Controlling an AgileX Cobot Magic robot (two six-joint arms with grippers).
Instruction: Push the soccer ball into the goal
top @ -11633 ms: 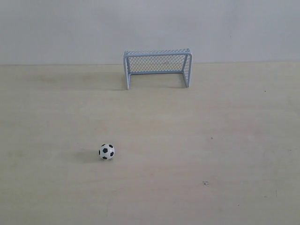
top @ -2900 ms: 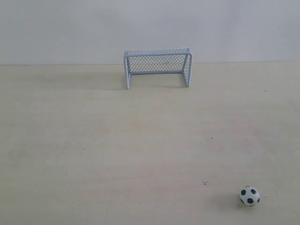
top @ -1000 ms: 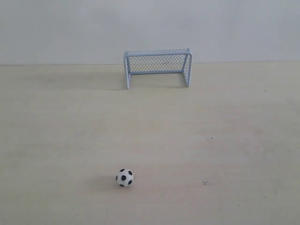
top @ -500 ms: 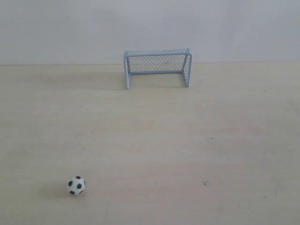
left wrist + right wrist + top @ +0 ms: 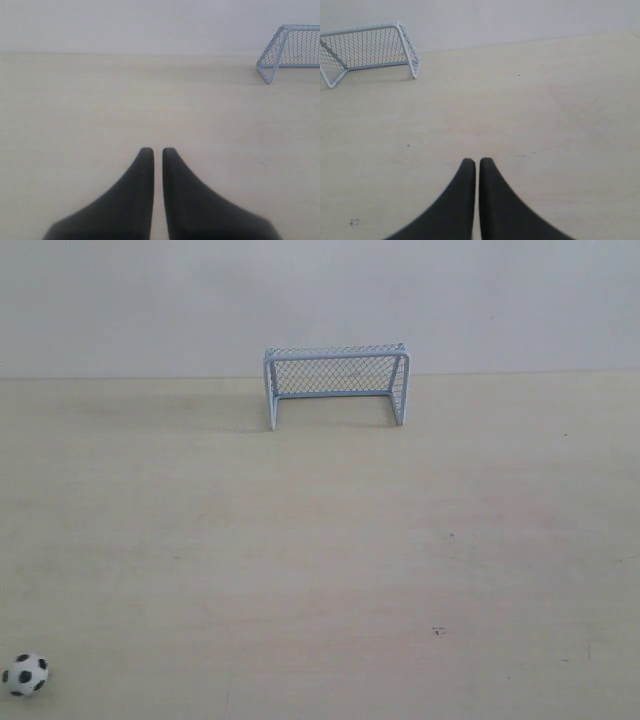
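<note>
Well, the soccer ball [image 5: 25, 674] is sitting right down in the near left corner of the exterior view, almost at the picture's edge, white with its black patches showing. It rests on the pale wooden worktop [image 5: 350, 540]. The goal [image 5: 336, 375] is at the far end, upright, light blue, netting at the back and mouth facing the camera. It stands about in the middle of the view, close to the plain pale wall [image 5: 300, 300]. That puts ball and goal well apart, with a wide stretch of worktop between them and the ball far off to the left of the goal's mouth. A few small dark specks [image 5: 438, 631] dot the wood on the near right.

Over to the left wrist view: the left gripper [image 5: 157, 150] has its dark jaws pressed together, just a thin slit of worktop showing between the tips. The goal [image 5: 292, 50] is well apart from them, partly cut off by the picture's edge. Right wrist view, same story: the right gripper [image 5: 477, 161] has its jaws pressed together above the wood, with the goal [image 5: 370, 47] well away
</note>
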